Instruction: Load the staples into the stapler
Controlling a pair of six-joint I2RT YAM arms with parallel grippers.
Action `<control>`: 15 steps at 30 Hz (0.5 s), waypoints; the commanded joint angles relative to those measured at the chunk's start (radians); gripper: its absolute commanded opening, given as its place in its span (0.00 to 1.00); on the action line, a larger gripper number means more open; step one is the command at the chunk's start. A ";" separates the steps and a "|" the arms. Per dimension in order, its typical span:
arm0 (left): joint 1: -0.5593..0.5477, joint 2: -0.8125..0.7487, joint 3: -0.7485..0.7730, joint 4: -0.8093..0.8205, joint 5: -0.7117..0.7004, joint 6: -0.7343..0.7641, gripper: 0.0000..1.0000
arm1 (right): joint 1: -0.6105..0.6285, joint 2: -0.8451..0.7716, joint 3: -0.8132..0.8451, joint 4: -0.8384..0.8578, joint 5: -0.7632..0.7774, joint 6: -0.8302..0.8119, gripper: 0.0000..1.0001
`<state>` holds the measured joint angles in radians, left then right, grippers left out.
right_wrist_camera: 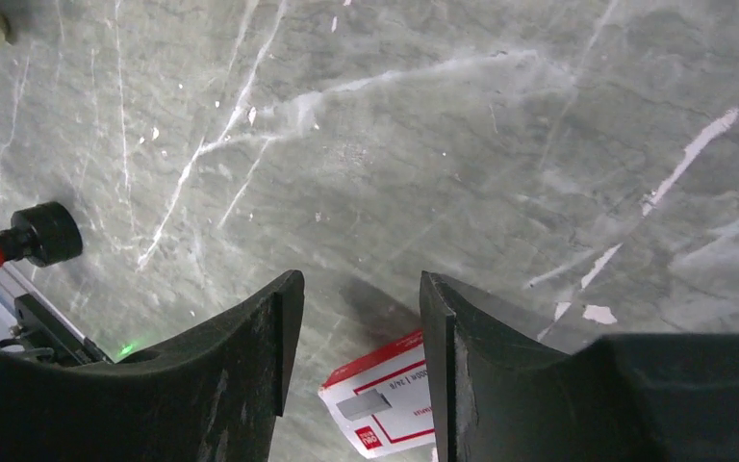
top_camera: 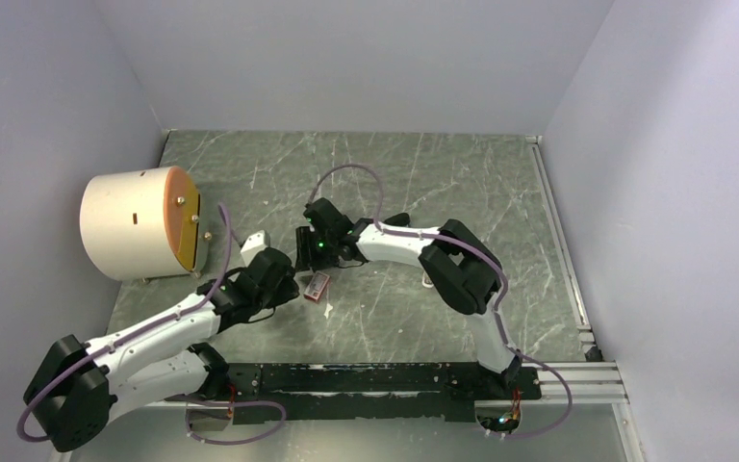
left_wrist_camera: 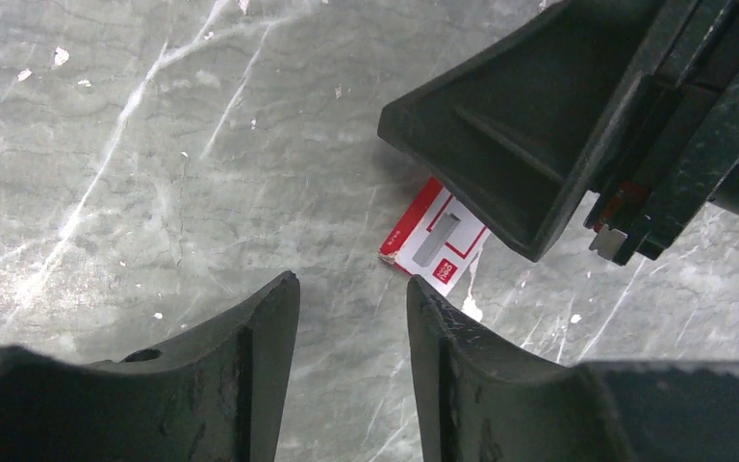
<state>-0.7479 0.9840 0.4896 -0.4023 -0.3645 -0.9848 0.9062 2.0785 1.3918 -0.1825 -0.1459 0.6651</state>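
A small red box with a white label (top_camera: 317, 285) lies flat on the marble table (top_camera: 423, 183). The staples themselves do not show, and the stapler is out of view. My left gripper (left_wrist_camera: 351, 289) is open just short of the box (left_wrist_camera: 436, 241), with bare table between its fingers. My right gripper (right_wrist_camera: 359, 289) hangs open over the box (right_wrist_camera: 385, 399). The box's right edge goes under the right finger, and a gap separates the box from the left finger. In the top view the left gripper (top_camera: 292, 283) and the right gripper (top_camera: 306, 260) meet at the box.
A large cream cylinder with an orange face (top_camera: 140, 223) lies at the left wall. A pale bar (top_camera: 255, 241) sits behind my left wrist. A red-capped piece with a black end (right_wrist_camera: 43, 234) lies left of the right gripper. A metal rail (top_camera: 560, 250) lines the table's right edge.
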 commanded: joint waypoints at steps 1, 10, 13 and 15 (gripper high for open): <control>-0.003 -0.019 -0.035 0.082 0.001 0.026 0.53 | 0.017 0.033 0.043 -0.064 -0.015 0.011 0.52; -0.004 -0.023 -0.102 0.158 0.076 0.046 0.44 | 0.018 -0.021 0.009 -0.144 0.020 0.029 0.48; -0.003 -0.009 -0.109 0.170 0.072 0.033 0.37 | 0.019 -0.050 -0.023 -0.185 0.036 0.010 0.42; -0.004 0.001 -0.116 0.182 0.080 0.023 0.35 | 0.017 -0.066 -0.042 -0.215 0.058 -0.007 0.38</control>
<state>-0.7483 0.9726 0.3901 -0.2874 -0.3046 -0.9478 0.9215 2.0617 1.3926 -0.2882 -0.1326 0.6876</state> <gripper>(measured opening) 0.362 0.410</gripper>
